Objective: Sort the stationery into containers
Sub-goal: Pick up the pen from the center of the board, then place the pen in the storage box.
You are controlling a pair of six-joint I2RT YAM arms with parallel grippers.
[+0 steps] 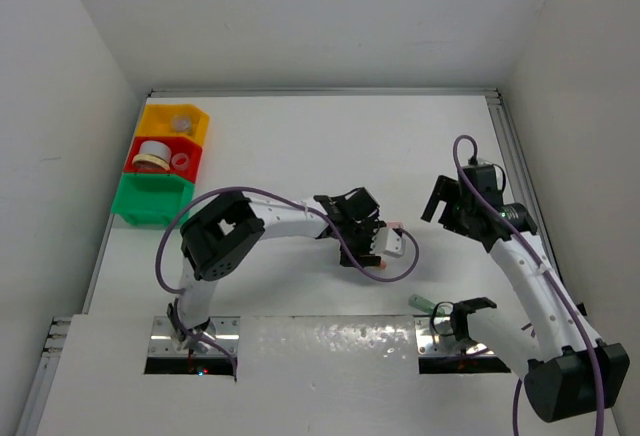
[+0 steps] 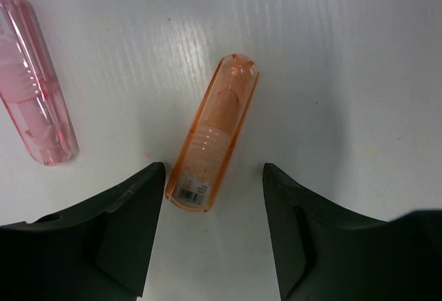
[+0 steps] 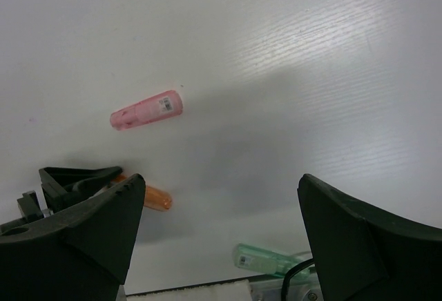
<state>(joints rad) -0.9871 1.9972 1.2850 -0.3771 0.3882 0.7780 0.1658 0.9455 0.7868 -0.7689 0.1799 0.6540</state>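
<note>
An orange capsule lies flat on the white table, its labelled end between my left gripper's open fingers, close to the left fingertip and not clamped. A pink capsule lies to its left. From above, the left gripper sits mid-table over the orange capsule. My right gripper hangs open and holds nothing, above the table to the right. It looks down on the pink capsule, the orange capsule and a green capsule. The containers stand far left: yellow, red, green.
The yellow bin holds a small clear round piece. The red bin holds a beige tape ring and a clear ring. The green capsule lies by the right arm's base plate. White walls enclose the table.
</note>
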